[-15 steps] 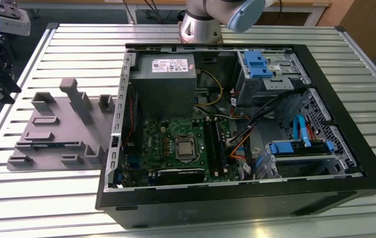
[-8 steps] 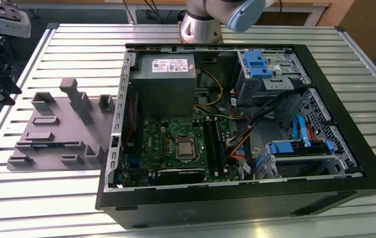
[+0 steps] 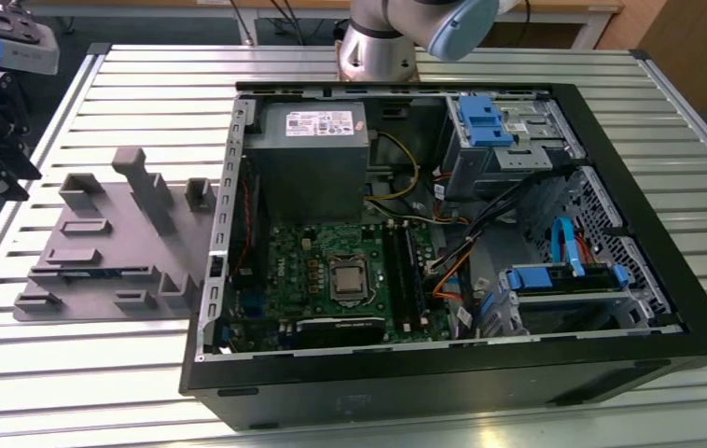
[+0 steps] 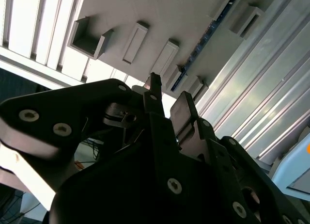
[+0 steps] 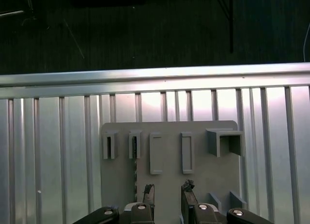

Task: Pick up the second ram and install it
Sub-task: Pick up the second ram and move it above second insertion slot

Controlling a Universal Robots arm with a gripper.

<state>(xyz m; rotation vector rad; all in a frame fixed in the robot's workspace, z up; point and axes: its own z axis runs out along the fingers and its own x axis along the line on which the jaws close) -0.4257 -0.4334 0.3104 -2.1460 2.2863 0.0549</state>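
**A:** Starting at the left of the exterior view, where do we find the second ram (image 3: 95, 273)?

**B:** Lower left, on the grey tray (image 3: 104, 238). We see it as a thin dark strip sitting in a low slot, well apart from the computer case (image 3: 453, 383) that takes up the centre and right of the frame. It has not been lifted yet.

**A:** And our gripper (image 5: 167, 197)?

**B:** In the first wrist view its two fingertips (image 5: 147, 191) poke up at the bottom centre with a clear gap between them and nothing in it, so we call it released. The tray lies beyond them, mid-frame. In the second wrist view the second ram (image 4: 196, 52) runs as a dark blue-green line from the upper right down toward the centre, beyond the spread tips.

**A:** How do we expect it to handle?

**B:** Light and stiff, we'd judge, but thin and fragile, with bare chips on its faces and probably contacts along one long edge. The board looks smooth, so a loose pinch could slip or let it tilt.

**A:** So where do we hold it?

**B:** Near the middle of its length, pads on the two flat faces close to the upper edge, clear of the contacts.

**A:** And further right?

**B:** The motherboard (image 3: 328, 271) lies inside the case. We cannot tell whether its memory slots hold anything.
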